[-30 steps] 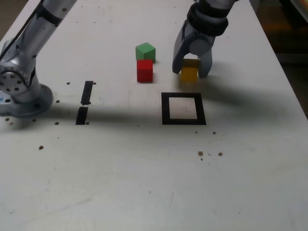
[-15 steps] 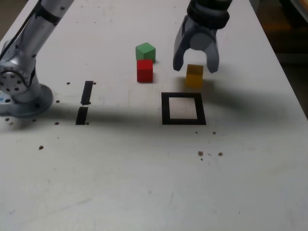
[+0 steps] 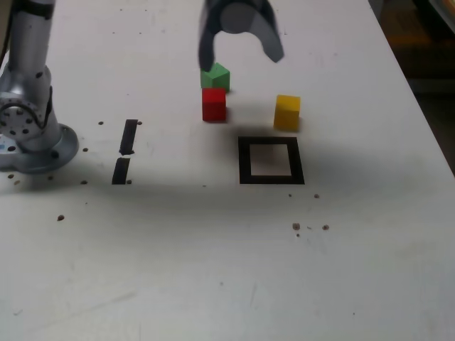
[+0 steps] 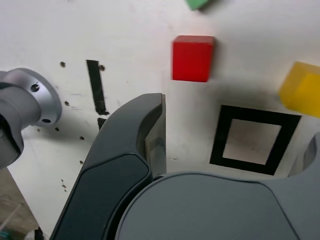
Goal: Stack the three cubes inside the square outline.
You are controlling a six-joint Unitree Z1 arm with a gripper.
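the yellow cube (image 3: 287, 112) has been let go just beyond the square outline (image 3: 271, 160), not inside it. the fingers (image 3: 271, 44) are spread wide, empty, lifted toward the counter's (image 3: 213, 270) far edge above the green cube (image 3: 215, 76). the red cube (image 3: 213, 104) could get nudged on descent.

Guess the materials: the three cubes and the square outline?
Red cube, yellow cube, green cube: solid colour, matte, no glare, crisp edges; painted wood or hard plastic, can't tell which. Square outline: flat matte black strips with square-cut corners stuck on the white table, most likely tape; its centre looks like bare tabletop.
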